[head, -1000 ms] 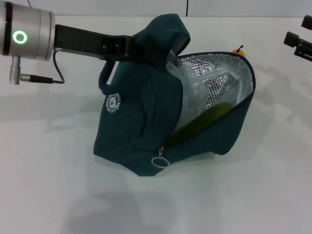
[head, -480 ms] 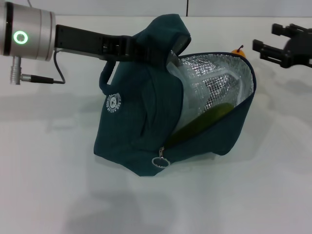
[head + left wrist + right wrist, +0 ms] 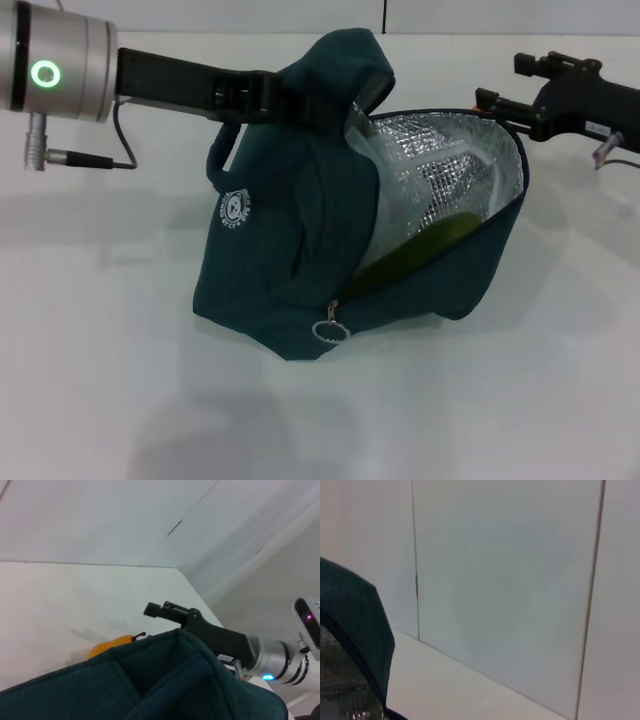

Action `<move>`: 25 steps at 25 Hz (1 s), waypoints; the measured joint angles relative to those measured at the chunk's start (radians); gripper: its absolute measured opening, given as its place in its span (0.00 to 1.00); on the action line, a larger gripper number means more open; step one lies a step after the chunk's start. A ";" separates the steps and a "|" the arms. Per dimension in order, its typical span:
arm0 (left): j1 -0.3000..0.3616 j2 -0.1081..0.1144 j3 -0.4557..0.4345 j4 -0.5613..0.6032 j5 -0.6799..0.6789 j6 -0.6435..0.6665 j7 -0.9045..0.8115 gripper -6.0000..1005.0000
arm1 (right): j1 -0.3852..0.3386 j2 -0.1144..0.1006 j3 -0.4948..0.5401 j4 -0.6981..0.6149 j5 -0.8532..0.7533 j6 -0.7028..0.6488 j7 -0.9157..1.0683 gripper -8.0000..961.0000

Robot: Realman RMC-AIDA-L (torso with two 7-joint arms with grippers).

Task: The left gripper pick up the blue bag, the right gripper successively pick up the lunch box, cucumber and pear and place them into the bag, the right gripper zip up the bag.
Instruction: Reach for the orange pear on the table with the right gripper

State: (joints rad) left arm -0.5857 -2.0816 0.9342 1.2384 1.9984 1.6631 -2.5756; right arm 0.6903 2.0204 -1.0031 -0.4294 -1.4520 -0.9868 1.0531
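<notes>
Head view: left gripper (image 3: 300, 105) pinches the blue bag (image 3: 300, 250) at its top, mouth open. Cucumber (image 3: 420, 245) and lunch box (image 3: 420, 165) lie inside. Pear (image 3: 112, 646) sits on the worktop (image 3: 100, 380) behind the bag. Right gripper (image 3: 500, 105), spread, empty, hovers near it. Pear, zipping remain.

Head view: looks forward and down at the desk (image 3: 100, 400). Left wrist view: close over the blue bag (image 3: 165, 685), facing the wall. Right wrist view: close beside the same bag, facing the wall.
</notes>
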 joint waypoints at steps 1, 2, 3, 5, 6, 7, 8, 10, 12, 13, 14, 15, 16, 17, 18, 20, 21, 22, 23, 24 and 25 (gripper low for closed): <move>-0.001 0.000 0.000 0.000 0.000 0.000 0.000 0.06 | 0.003 0.001 -0.002 0.007 0.000 0.007 -0.006 0.73; -0.002 0.000 0.001 -0.001 0.000 0.000 0.000 0.06 | 0.006 0.001 -0.004 0.012 0.001 0.013 -0.010 0.73; -0.003 0.000 0.001 -0.001 0.000 0.000 0.000 0.06 | 0.007 0.001 -0.005 0.014 0.001 0.016 -0.012 0.73; -0.003 0.000 0.000 -0.001 0.000 0.000 0.000 0.06 | 0.009 0.003 -0.007 0.016 0.002 0.023 -0.018 0.72; -0.003 0.000 0.000 -0.002 0.000 0.000 0.000 0.06 | 0.009 0.004 -0.008 0.016 0.002 0.023 -0.021 0.72; -0.003 0.000 0.000 -0.002 -0.001 0.000 0.000 0.06 | 0.009 0.005 -0.008 0.016 0.002 0.023 -0.025 0.72; -0.003 0.000 0.000 -0.002 -0.001 0.000 0.000 0.06 | 0.008 0.006 -0.008 0.016 0.002 0.023 -0.031 0.72; -0.003 0.000 0.000 -0.002 -0.001 0.000 0.000 0.06 | 0.007 0.006 -0.008 0.017 0.003 0.024 -0.045 0.68; -0.003 0.000 0.000 -0.002 -0.001 0.000 0.000 0.06 | 0.007 0.006 -0.008 0.017 0.004 0.029 -0.051 0.59; -0.003 0.000 0.000 -0.002 -0.001 0.000 0.000 0.06 | 0.007 0.006 -0.008 0.017 0.004 0.030 -0.056 0.55; -0.003 0.000 0.000 -0.002 -0.001 0.000 0.000 0.06 | 0.006 0.007 -0.008 0.017 0.006 0.030 -0.064 0.51; -0.003 0.000 0.000 -0.002 -0.001 0.000 0.000 0.06 | 0.005 0.007 -0.008 0.017 0.011 0.028 -0.074 0.46; -0.003 0.000 0.000 -0.002 -0.001 0.000 0.000 0.06 | 0.004 0.008 -0.008 0.017 0.017 0.026 -0.083 0.41; -0.003 0.000 0.000 -0.002 -0.001 0.000 0.000 0.06 | 0.003 0.008 -0.008 0.017 0.021 0.024 -0.089 0.36; -0.003 0.000 0.000 -0.002 -0.001 0.000 0.000 0.06 | 0.003 0.008 -0.008 0.017 0.028 0.023 -0.097 0.31; -0.003 0.000 0.000 -0.002 -0.001 0.000 0.000 0.06 | 0.003 0.008 -0.010 0.018 0.031 0.023 -0.101 0.22; -0.003 -0.001 0.000 -0.002 -0.001 0.000 0.000 0.06 | 0.003 0.008 -0.012 0.018 0.031 0.023 -0.101 0.19; -0.003 -0.001 0.000 -0.002 -0.001 0.000 0.000 0.06 | 0.003 0.008 -0.015 0.018 0.031 0.022 -0.102 0.16; -0.003 -0.001 -0.001 -0.002 -0.001 0.000 0.000 0.06 | 0.004 0.008 -0.017 0.018 0.031 0.022 -0.102 0.13; -0.003 -0.001 -0.001 -0.002 -0.001 0.000 0.000 0.06 | 0.004 0.008 -0.019 0.018 0.031 0.022 -0.102 0.09; -0.003 -0.001 -0.001 -0.002 -0.001 0.000 0.000 0.06 | 0.005 0.008 -0.020 0.018 0.031 0.022 -0.102 0.06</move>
State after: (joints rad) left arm -0.5890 -2.0826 0.9332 1.2364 1.9970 1.6628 -2.5756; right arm 0.6954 2.0279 -1.0236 -0.4110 -1.4211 -0.9650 0.9510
